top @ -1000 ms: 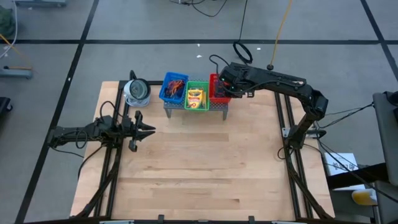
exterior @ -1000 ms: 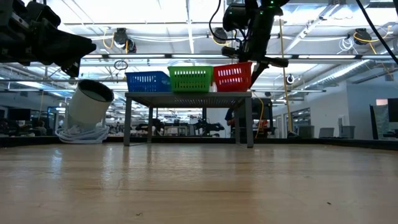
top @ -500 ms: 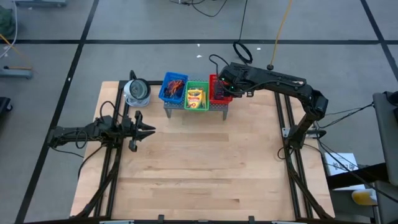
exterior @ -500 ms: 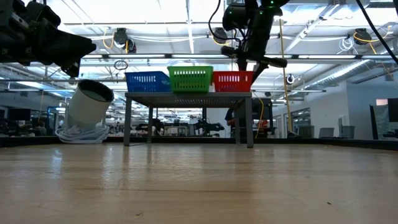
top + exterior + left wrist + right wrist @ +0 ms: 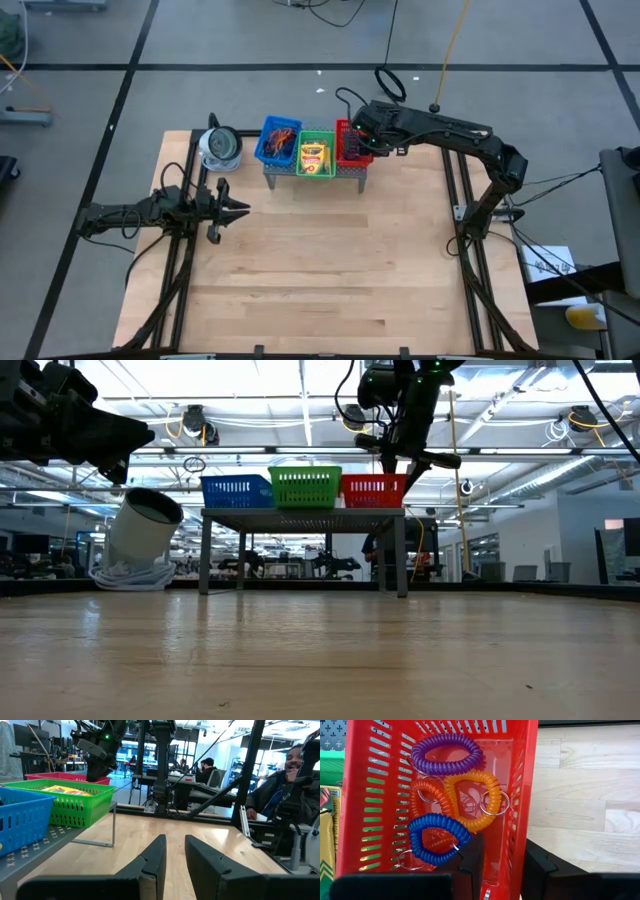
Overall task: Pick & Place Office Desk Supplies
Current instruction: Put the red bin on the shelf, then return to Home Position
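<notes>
The right pincer (image 5: 352,146) hangs over the red basket (image 5: 345,143), its two dark fingers (image 5: 470,857) slightly apart and gripping nothing, the basket's side wall showing in the gap between them. The left pincer (image 5: 240,209) waits at about 9 o'clock on the wooden surface (image 5: 320,270), fingers (image 5: 155,857) a little apart and empty.

Inside the red basket lie four coiled spiral wrist bands, each on a metal key ring: a purple coil (image 5: 446,753) farthest from the pincer, an orange-yellow coil (image 5: 480,800) in the middle, a darker orange coil (image 5: 427,795) beside it, and a blue coil (image 5: 437,837) nearest the fingers, overlapping the two orange ones.

The red basket stands at the 3 o'clock end of a row of three on a grey perforated metal shelf (image 5: 315,176), at 12 o'clock on the surface. The green basket (image 5: 316,156) in the middle holds yellow crayon boxes (image 5: 314,157) with green print. The blue basket (image 5: 279,141) at the 9 o'clock end holds a tangle of orange and red bands (image 5: 283,140). A round white-grey object (image 5: 219,146) lies near 10 o'clock.
</notes>
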Controlling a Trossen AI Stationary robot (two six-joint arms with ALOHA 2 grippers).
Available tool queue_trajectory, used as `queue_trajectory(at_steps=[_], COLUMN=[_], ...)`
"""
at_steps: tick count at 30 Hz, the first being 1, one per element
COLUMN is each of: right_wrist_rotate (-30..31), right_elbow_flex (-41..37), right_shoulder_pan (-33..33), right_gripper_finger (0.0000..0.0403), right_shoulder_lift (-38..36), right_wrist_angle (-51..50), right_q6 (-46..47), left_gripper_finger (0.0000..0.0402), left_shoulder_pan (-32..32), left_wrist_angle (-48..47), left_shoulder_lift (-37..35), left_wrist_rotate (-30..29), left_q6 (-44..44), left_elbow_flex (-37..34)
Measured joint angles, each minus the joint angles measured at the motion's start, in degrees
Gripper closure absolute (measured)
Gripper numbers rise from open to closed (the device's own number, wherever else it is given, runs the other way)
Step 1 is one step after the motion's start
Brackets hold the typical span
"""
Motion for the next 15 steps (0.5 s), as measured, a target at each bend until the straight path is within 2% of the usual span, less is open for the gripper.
queue_trajectory(at_steps=[15], right_wrist_rotate=[1.66], right_elbow_flex=[-0.02], right_shoulder_pan=[0.00], right_gripper_finger=[0.0316], right_shoulder_lift=[-1.48], right_wrist_angle=[-2.33], right_q6=[-0.24], left_gripper_finger=[0.0323], left_shoulder_pan=[-0.01], left_wrist_angle=[-0.01], left_shoulder_lift=[0.00], left_wrist_rotate=[0.02], left_q6=[0.00], left_elbow_flex=[0.00])
